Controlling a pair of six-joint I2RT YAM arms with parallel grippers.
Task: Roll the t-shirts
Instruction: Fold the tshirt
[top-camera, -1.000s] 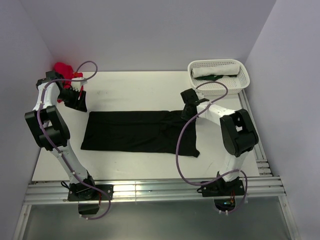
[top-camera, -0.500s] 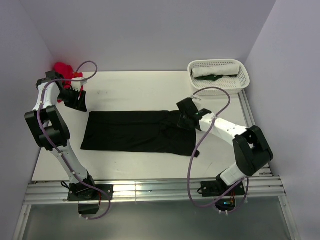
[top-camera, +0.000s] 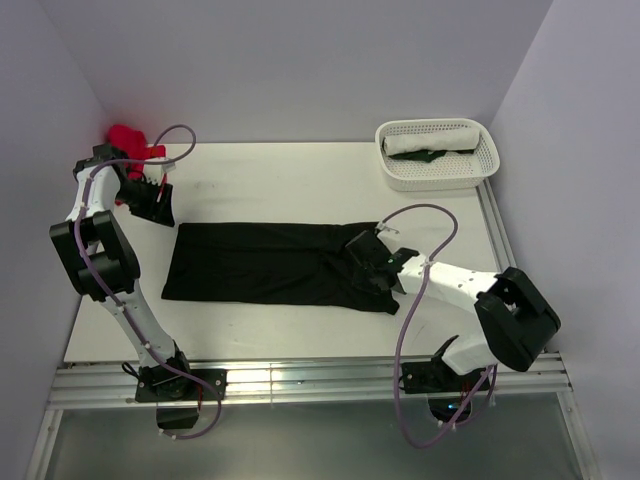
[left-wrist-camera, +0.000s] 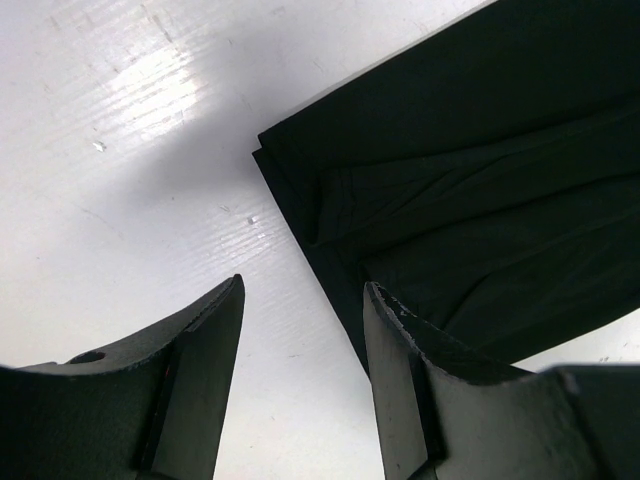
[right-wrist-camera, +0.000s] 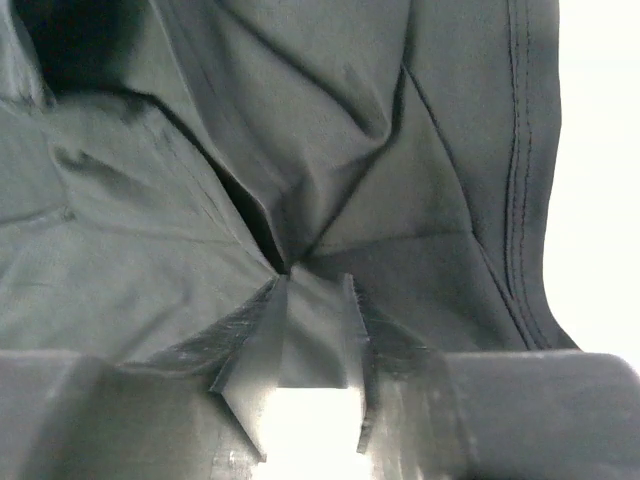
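The black t-shirt (top-camera: 260, 265) lies flat on the white table, folded into a long strip running left to right. My right gripper (top-camera: 367, 257) is down on its right end. In the right wrist view its jaws (right-wrist-camera: 312, 285) are partly open over a fold of the black cloth (right-wrist-camera: 200, 200), which bunches in creases around the fingertips. My left gripper (top-camera: 152, 203) is open and empty, hovering just beyond the shirt's far left corner. In the left wrist view that corner (left-wrist-camera: 450, 170) lies ahead of the open gripper (left-wrist-camera: 300, 300).
A white lattice basket (top-camera: 480, 170) at the far right holds a rolled white shirt (top-camera: 430, 140) and something dark green. A red cloth (top-camera: 125, 137) sits in the far left corner. Walls enclose the table on three sides; a metal rail runs along the near edge.
My right gripper has moved from the shirt's far right edge toward the near side, onto the cloth, and the shirt's right end has bunched. The left arm has barely moved.
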